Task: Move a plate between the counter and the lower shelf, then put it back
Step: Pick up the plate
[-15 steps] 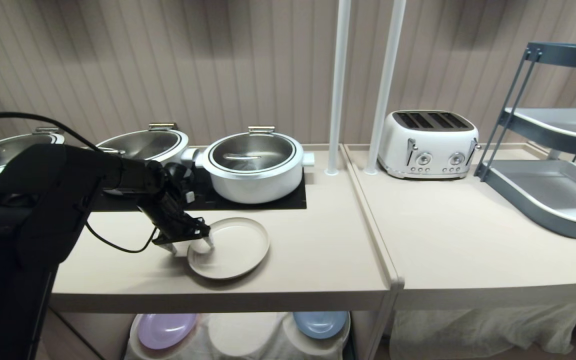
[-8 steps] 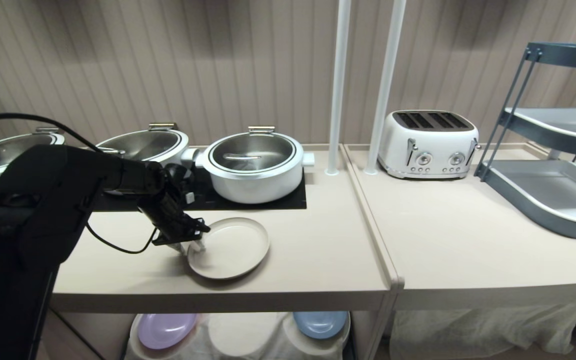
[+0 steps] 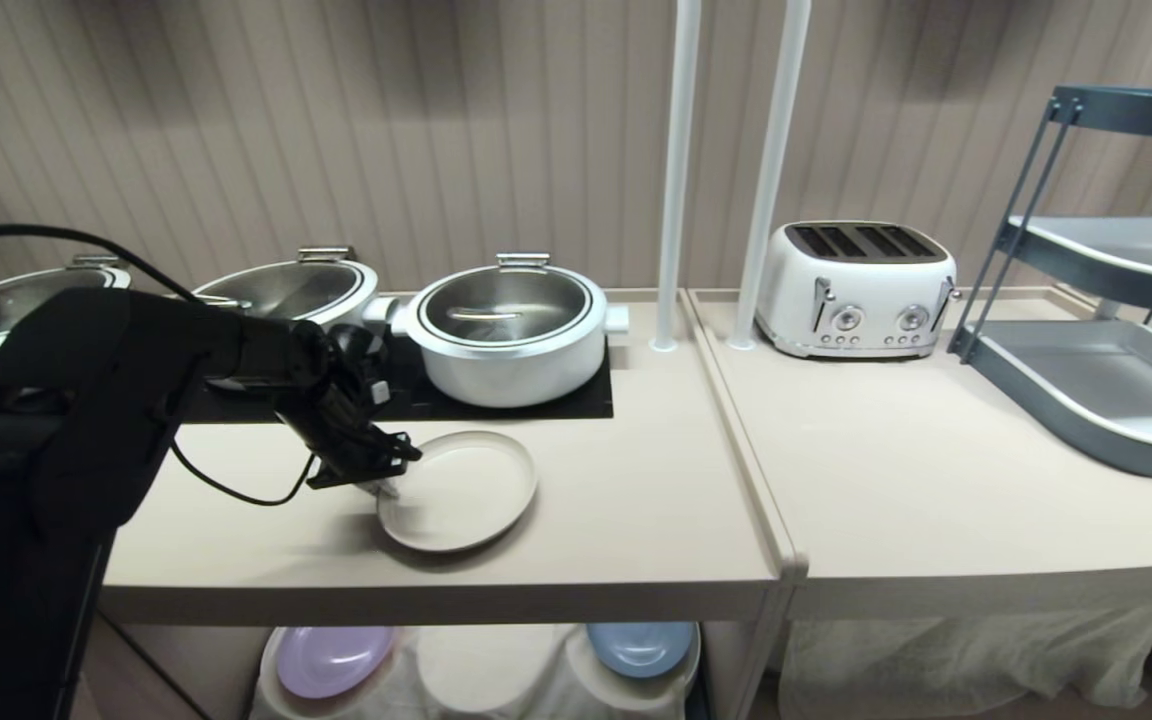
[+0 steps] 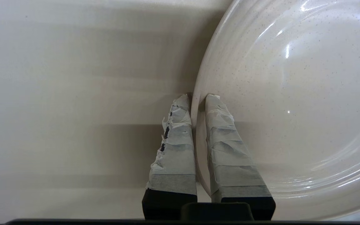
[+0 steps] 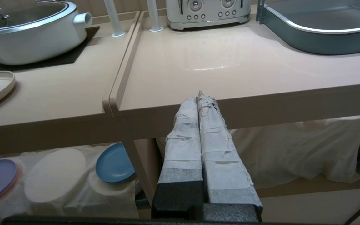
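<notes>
The cream plate (image 3: 461,492) lies on the counter (image 3: 626,520) in front of the white pots. My left gripper (image 3: 388,488) reaches down to the plate's left edge and is shut on its rim. In the left wrist view the taped fingers (image 4: 175,137) clamp the raised rim of the plate (image 4: 286,109), one finger outside and one inside, with the left gripper (image 4: 196,97) at the edge. The lower shelf (image 3: 496,675), draped in white cloth, lies under the counter. My right gripper (image 5: 200,97) is shut and empty, parked in front of the counter's front edge.
Three lidded pots (image 3: 511,330) stand behind the plate on a black hob panel. A white toaster (image 3: 856,288), two white poles (image 3: 674,180) and a grey-blue tray rack (image 3: 1106,380) stand further right. A lilac plate (image 3: 331,660) and a blue plate (image 3: 641,645) lie on the lower shelf.
My left gripper's fingers have closed from wide open onto the plate's rim. The arm itself has stayed in place, and the plate has barely shifted.
</notes>
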Robot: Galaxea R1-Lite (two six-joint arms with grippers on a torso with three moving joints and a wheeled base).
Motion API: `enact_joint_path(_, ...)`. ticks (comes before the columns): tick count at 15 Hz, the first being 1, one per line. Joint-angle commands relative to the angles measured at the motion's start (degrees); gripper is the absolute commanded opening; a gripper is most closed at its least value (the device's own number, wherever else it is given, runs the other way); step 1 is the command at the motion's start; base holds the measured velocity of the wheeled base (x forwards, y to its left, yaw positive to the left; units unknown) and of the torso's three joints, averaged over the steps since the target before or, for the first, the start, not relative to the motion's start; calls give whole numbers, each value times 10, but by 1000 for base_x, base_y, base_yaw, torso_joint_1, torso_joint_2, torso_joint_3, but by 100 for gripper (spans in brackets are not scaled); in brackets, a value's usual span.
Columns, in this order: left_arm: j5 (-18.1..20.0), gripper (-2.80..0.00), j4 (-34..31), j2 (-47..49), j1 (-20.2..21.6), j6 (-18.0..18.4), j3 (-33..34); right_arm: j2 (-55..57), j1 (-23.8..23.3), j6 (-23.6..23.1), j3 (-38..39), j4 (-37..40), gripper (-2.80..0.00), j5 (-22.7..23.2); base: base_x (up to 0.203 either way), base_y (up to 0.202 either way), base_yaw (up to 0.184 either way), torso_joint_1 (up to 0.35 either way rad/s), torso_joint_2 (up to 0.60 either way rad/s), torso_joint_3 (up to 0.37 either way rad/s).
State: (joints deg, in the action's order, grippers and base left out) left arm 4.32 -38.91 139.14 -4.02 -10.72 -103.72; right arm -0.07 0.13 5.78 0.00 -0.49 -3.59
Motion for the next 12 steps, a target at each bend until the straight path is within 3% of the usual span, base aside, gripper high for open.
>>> enact_joint_path(1, 1, -280, -3, 0, 0, -2, 0, 1, 0, 0, 0, 0, -280, 0, 0, 0, 0, 0, 0, 0)
enact_joint_path(7, 7, -280, -6, -32, -1, -26, 19, 1, 0, 0, 0, 0, -280, 0, 0, 0, 0, 0, 0, 0)
enact_joint_path(12, 16, -280, -5, -95, 1, -26, 106, 1, 0, 0, 0, 0, -280, 0, 0, 0, 0, 0, 0, 0)
